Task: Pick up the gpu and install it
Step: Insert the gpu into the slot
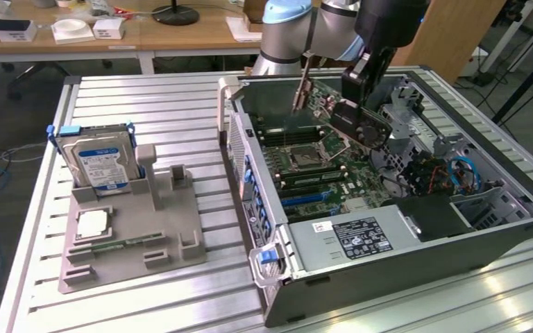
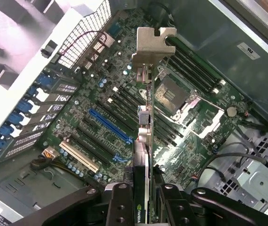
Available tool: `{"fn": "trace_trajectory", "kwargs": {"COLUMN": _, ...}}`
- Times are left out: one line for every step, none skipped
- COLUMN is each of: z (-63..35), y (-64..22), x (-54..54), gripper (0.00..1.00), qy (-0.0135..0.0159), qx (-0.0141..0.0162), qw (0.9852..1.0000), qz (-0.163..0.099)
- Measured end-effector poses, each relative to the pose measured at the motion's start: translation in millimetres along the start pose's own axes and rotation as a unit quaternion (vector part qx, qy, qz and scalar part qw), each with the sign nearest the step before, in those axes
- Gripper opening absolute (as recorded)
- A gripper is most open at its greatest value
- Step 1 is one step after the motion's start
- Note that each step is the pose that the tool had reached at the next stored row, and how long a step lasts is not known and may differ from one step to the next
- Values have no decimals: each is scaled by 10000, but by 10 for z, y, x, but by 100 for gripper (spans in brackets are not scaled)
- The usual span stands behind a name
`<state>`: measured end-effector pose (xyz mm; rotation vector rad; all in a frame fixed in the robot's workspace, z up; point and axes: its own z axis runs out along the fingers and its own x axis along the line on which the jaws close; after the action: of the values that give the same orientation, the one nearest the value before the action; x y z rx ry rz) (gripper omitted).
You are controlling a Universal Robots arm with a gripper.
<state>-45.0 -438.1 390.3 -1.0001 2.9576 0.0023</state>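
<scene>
The robot's hand (image 2: 141, 190), pinching the gpu (image 2: 144, 136) edge-on, holds it above the motherboard (image 2: 200, 146) inside the open computer case (image 1: 415, 270). A clean install likely depends on squaring the card's edge with the blue slot (image 2: 109, 125), with the bracket (image 2: 153, 44) kept toward the rear grille (image 2: 84, 35).

Thin, flat black gpu (image 1: 362, 125) with a round fan on one face and a silver metal bracket (image 1: 299, 90) at one end. Hangs tilted in the air over the motherboard (image 1: 327, 166), touching no slot. Appears edge-on in the wrist view, bracket end foremost.
</scene>
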Motion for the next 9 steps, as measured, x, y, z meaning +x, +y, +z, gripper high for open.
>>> {"fn": "trace_trajectory", "kwargs": {"z": 2, "y": 0, "x": 0, "gripper": 26, "qy": -1, "qx": -1, "qw": 10000, "qz": -39}}
{"fn": "trace_trajectory", "kwargs": {"z": 4, "y": 0, "x": 0, "gripper": 26, "qy": -1, "qx": -3, "qw": 10000, "qz": -77}}
{"fn": "trace_trajectory", "kwargs": {"z": 6, "y": 0, "x": 0, "gripper": 26, "qy": -3, "qx": -5, "qw": 9999, "qz": -115}}
{"fn": "trace_trajectory", "kwargs": {"z": 8, "y": 0, "x": 0, "gripper": 26, "qy": -4, "qx": -7, "qw": 9999, "qz": -155}}
{"fn": "trace_trajectory", "kwargs": {"z": 10, "y": 1, "x": 0, "gripper": 26, "qy": -5, "qx": -9, "qw": 9998, "qz": -193}}
{"fn": "trace_trajectory", "kwargs": {"z": 12, "y": 1, "x": 0, "gripper": 26, "qy": -6, "qx": -11, "qw": 9997, "qz": -231}}
{"fn": "trace_trajectory", "kwargs": {"z": 14, "y": 1, "x": 0, "gripper": 26, "qy": -7, "qx": -13, "qw": 9996, "qz": -269}}
{"fn": "trace_trajectory", "kwargs": {"z": 16, "y": 1, "x": 0, "gripper": 26, "qy": -8, "qx": -14, "qw": 9995, "qz": -305}}
{"fn": "trace_trajectory", "kwargs": {"z": 18, "y": 1, "x": 0, "gripper": 26, "qy": -9, "qx": -16, "qw": 9994, "qz": -343}}
